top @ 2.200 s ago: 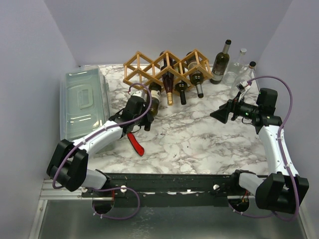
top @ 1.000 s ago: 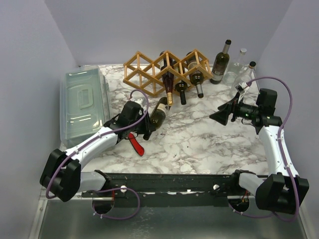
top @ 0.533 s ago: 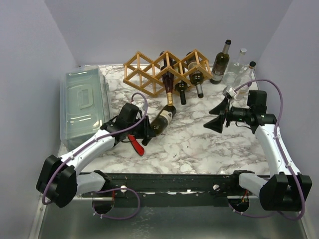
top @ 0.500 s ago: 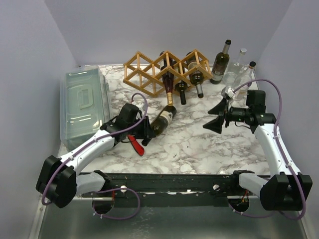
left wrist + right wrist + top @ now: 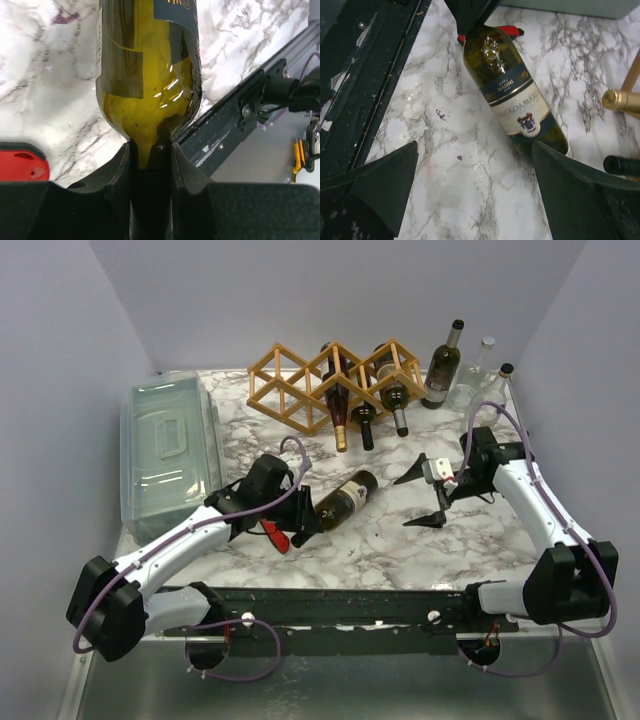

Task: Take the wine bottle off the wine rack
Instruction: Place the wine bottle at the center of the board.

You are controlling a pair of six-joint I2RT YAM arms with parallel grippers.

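The wine bottle (image 5: 345, 500), dark green with a cream and navy label, is off the wine rack (image 5: 330, 380) and lies nearly flat over the marble mid-table, base pointing right. My left gripper (image 5: 300, 521) is shut on its neck; in the left wrist view the neck sits between the pads (image 5: 117, 170) and the bottle's shoulder (image 5: 147, 75) fills the frame. My right gripper (image 5: 424, 495) is open and empty just right of the bottle's base. In the right wrist view the bottle (image 5: 512, 95) lies ahead of the spread fingers (image 5: 580, 195). The tan lattice rack holds three other bottles (image 5: 362, 425).
A clear lidded plastic bin (image 5: 168, 445) stands at the left. A red-handled tool (image 5: 272, 533) lies under my left wrist. Upright bottles (image 5: 443, 365) stand at the back right corner. Rack bottle necks (image 5: 620, 100) point toward the front. The black rail (image 5: 330, 605) marks the near edge.
My left gripper has drawn the bottle away from the rack, toward the front and right, swinging its base rightward. My right arm has moved left and down toward the bottle's base, still open.
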